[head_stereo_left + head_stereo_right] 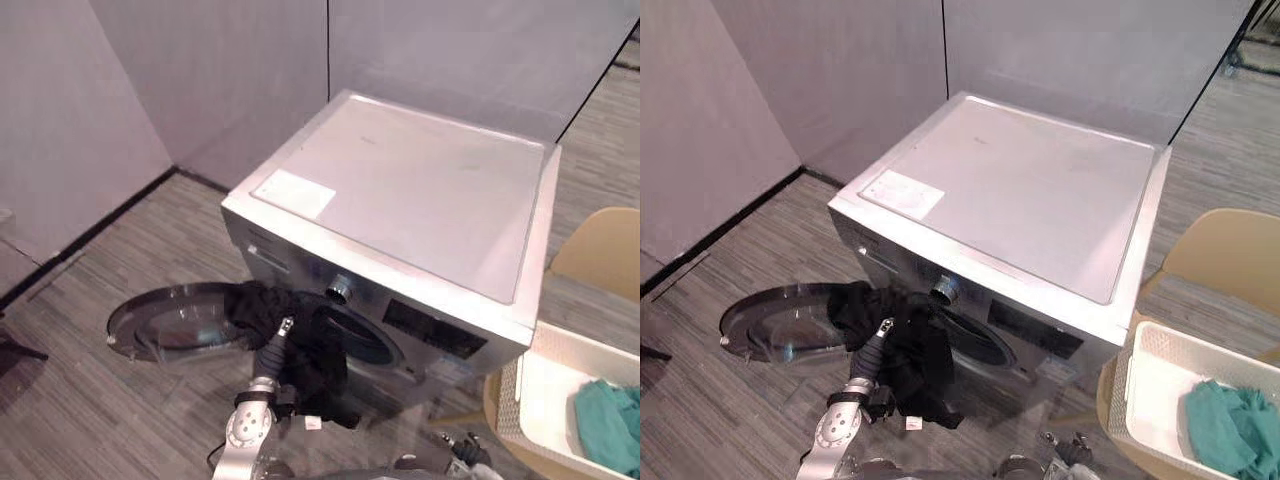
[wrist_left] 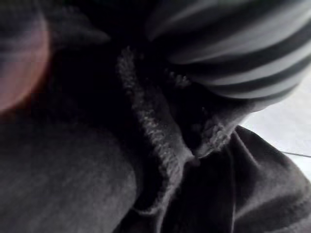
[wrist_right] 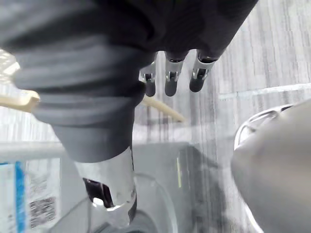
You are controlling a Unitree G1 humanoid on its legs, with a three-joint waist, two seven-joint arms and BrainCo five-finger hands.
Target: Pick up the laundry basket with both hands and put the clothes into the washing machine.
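A silver washing machine (image 1: 400, 190) stands with its round door (image 1: 170, 320) swung open to the left. A black garment (image 1: 310, 350) hangs from my left hand in front of the drum opening. My left hand (image 1: 275, 348) is pushed into that black cloth at the opening, so its grip is hidden; up close, black fabric (image 2: 97, 170) lies against its ribbed cover (image 2: 233, 48). The white laundry basket (image 1: 560, 350) sits at the lower right on a tan seat, with a teal cloth (image 1: 610, 415) in it. My right hand (image 3: 175, 29) hangs low in front of the machine, fingers (image 3: 170, 80) straight and holding nothing.
A tan chair (image 1: 605, 250) stands right of the machine, behind the basket. Grey partition walls (image 1: 200, 80) close off the back and left. The open door juts over the striped floor (image 1: 80, 400) at lower left.
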